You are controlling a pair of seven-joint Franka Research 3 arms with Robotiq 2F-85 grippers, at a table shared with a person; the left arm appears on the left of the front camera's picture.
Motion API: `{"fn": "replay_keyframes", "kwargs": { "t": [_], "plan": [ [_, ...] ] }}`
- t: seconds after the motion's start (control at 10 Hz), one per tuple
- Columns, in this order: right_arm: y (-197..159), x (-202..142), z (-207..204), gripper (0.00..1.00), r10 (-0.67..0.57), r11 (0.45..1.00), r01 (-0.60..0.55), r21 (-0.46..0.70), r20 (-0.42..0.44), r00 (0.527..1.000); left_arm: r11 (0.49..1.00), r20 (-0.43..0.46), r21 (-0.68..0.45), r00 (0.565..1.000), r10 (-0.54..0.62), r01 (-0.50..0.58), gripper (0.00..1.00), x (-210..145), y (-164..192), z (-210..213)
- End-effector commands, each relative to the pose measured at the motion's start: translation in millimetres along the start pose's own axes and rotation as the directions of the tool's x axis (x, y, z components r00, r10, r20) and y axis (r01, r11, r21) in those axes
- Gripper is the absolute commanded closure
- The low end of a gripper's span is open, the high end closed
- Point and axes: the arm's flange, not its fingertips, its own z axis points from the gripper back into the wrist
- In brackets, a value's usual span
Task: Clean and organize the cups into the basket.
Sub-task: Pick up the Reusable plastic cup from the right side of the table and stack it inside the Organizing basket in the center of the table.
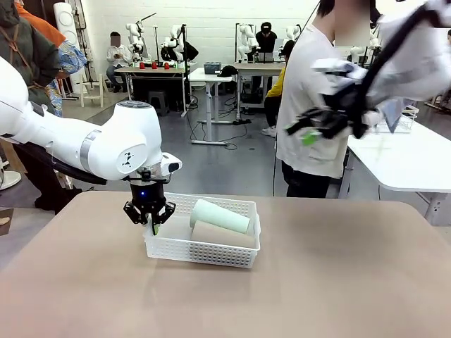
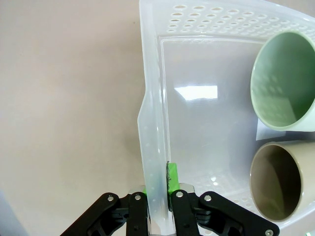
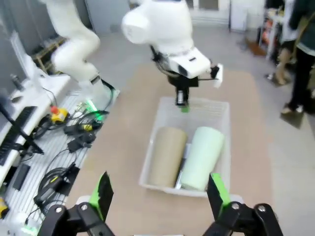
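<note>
A white perforated basket (image 1: pixel 204 255) sits on the tan table left of centre. Two cups lie on their sides in it: a pale mint green cup (image 1: pixel 220 216) beside a tan-brown cup (image 1: pixel 222 234). My left gripper (image 1: pixel 153 224) points straight down, shut on the basket's left wall. In the left wrist view the green pads (image 2: pixel 171 178) pinch that wall (image 2: pixel 152 123), with the mint cup's mouth (image 2: pixel 283 83) and the tan cup's mouth (image 2: pixel 275 182) to the right. My right gripper (image 1: pixel 303 130) hangs high at the right, blurred and open. From above, its wide fingers (image 3: pixel 160 194) frame the basket (image 3: pixel 147 172) far below.
A person in a white shirt (image 1: pixel 303 105) stands beyond the far edge, right of centre. The tabletop (image 1: pixel 338 282) is bare to the right of and in front of the basket. Cables and gear (image 3: pixel 64 128) lie beside the table in the right wrist view.
</note>
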Motion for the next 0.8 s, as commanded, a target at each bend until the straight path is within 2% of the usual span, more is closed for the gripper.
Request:
{"fn": "replay_keyframes", "kwargs": {
  "t": [0.0, 0.3, 0.5, 0.7],
  "plan": [
    [55, -73, 20, 0.00, -0.001, 0.999, -0.001, 0.041, 0.057, 0.998, 1.000, 0.006, -0.002, 1.000, 0.000, 0.000, 1.00, 1, -1, 3],
    [110, -140, 67, 0.00, -0.027, 0.989, 0.046, -0.138, 0.135, 0.990, 1.000, 0.006, -0.002, 1.000, 0.000, 0.000, 1.00, 1, -1, 3],
    [135, -181, 83, 0.00, -0.091, 0.958, 0.143, -0.249, 0.210, 0.973, 1.000, 0.006, -0.002, 1.000, 0.000, 0.000, 1.00, 1, -1, 3],
    [156, -221, 98, 0.00, -0.156, 0.920, 0.239, -0.312, 0.266, 0.951, 1.000, 0.006, -0.002, 1.000, 0.000, 0.000, 1.00, 1, -1, 3]
  ]
}}
